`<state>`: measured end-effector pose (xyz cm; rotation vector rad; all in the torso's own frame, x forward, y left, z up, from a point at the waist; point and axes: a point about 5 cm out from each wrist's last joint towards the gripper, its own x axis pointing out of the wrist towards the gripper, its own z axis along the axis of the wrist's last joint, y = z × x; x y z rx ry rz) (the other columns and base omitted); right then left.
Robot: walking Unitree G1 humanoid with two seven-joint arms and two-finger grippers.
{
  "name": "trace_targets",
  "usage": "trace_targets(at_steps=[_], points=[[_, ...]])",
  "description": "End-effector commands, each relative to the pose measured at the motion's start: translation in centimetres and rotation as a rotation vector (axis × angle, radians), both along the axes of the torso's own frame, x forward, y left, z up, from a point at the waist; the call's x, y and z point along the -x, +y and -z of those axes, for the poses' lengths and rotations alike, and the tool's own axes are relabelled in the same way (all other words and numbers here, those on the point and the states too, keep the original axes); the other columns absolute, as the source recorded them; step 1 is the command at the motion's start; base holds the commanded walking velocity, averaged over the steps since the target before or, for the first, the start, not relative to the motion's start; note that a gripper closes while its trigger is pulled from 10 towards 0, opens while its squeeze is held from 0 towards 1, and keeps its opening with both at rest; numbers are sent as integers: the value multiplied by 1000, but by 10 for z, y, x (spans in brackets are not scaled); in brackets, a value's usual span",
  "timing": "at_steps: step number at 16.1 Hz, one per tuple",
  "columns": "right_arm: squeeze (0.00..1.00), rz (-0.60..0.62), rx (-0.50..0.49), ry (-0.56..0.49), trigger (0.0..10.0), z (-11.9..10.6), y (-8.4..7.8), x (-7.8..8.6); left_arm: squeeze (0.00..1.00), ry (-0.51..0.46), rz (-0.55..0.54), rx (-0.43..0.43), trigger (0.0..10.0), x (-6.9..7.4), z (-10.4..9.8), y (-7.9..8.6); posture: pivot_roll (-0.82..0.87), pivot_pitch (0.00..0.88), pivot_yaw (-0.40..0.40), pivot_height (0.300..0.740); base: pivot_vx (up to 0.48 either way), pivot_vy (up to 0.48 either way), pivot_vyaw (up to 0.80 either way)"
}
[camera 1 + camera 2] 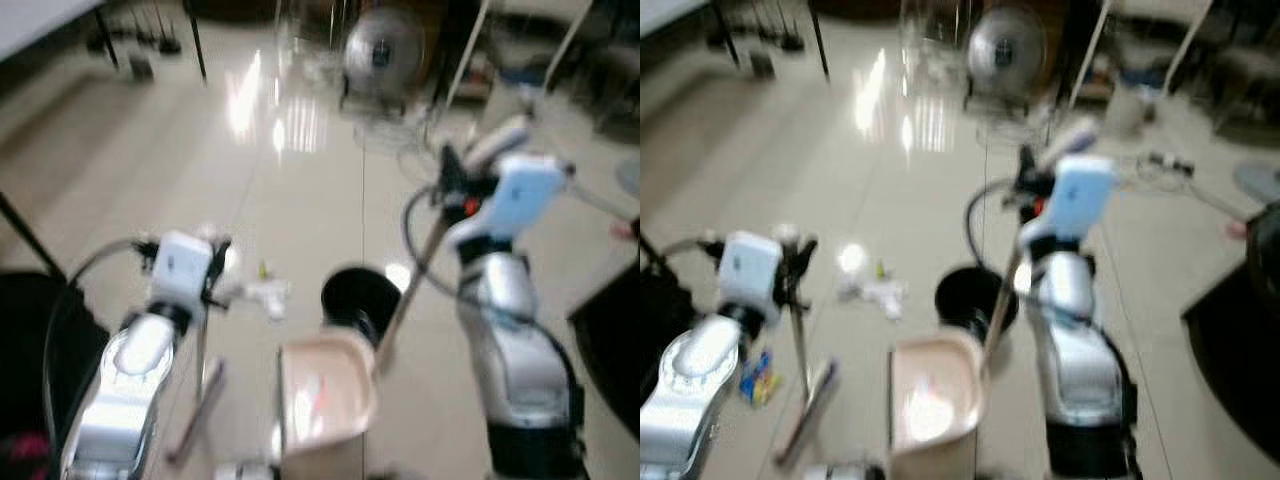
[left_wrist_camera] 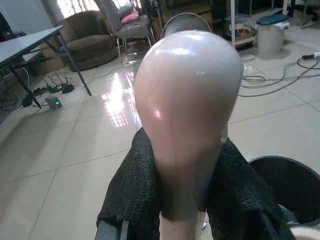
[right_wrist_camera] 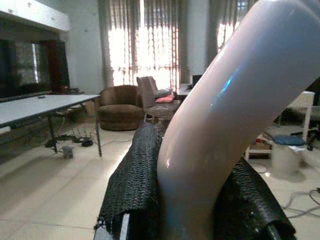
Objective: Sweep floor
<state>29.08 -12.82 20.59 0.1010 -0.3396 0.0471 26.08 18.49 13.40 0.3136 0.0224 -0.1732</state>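
left eye: left tool (image 1: 212,268) pinching broom handle (image 1: 201,350), lower left; pink dustpan (image 1: 325,395) bottom centre, black bin (image 1: 360,298) behind it. right tool (image 1: 447,185) pinching dustpan handle (image 1: 412,285), right. left wrist: fingers (image 2: 135,190) clamp handle knob (image 2: 187,115). right wrist: same grip, fingers (image 3: 132,185).

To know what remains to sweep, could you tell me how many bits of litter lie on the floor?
3, as far as the blur allows: white crumpled paper ahead of the left gripper, a small yellow-green bit by it, and a colourful wrapper beside the left arm. More may be hidden.
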Motion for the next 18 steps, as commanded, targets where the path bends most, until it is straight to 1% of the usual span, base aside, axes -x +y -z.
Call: trace_targets(at_steps=[1, 2, 4, 6, 8, 9, 11, 12, 14, 17, 18], points=[[0, 32, 15, -37, 10000, -3, -8, 2, 0, -29, 22, -7, 10000, -2, -5, -7, 156, 101, -31, 740, 0, 319, 0], [0, 68, 84, -28, 10000, 6, -13, 4, 0, -27, 34, -1, 10000, -4, -3, -12, 154, 100, -30, 740, 0, 307, 0], [0, 130, 145, 0, 10000, 19, -22, 5, 0, -24, 46, 10, 10000, -7, -1, -17, 152, 99, -29, 740, 0, 311, 0], [0, 154, 171, 10, 10000, 22, -26, 5, 0, -23, 49, 13, 10000, -7, 0, -19, 151, 100, -29, 740, 0, 315, 0], [0, 160, 169, 21, 10000, 27, -30, 7, 0, -23, 51, 17, 10000, -7, 1, -21, 148, 102, -34, 740, 0, 311, 0], [0, 151, 161, 26, 10000, 29, -30, 8, 0, -30, 49, -5, 10000, -7, 0, -21, 149, 102, -34, 740, 0, -480, 0], [0, 132, 157, 35, 10000, 32, -29, 8, 0, -42, 45, -24, 10000, -7, 0, -21, 150, 102, -36, 740, 0, -480, 0], [0, 128, 152, 38, 10000, 33, -28, 8, 0, -44, 38, -15, 10000, -7, 0, -21, 150, 102, -36, 740, 0, -480, 0], [0, 100, 125, 35, 10000, 32, -26, 9, 0, -66, -9, 40, 10000, -10, -8, -18, 149, 101, -35, 740, 0, 0, 0], [0, 67, 130, 35, 10000, 30, -22, 7, 0, -99, -18, 65, 10000, -11, -14, -17, 150, 102, -37, 740, 0, 0, 0], [0, 57, 156, 38, 10000, 31, -20, 7, 0, -121, -20, 56, 10000, -11, -18, -17, 151, 103, -38, 740, 0, 0, 800]])
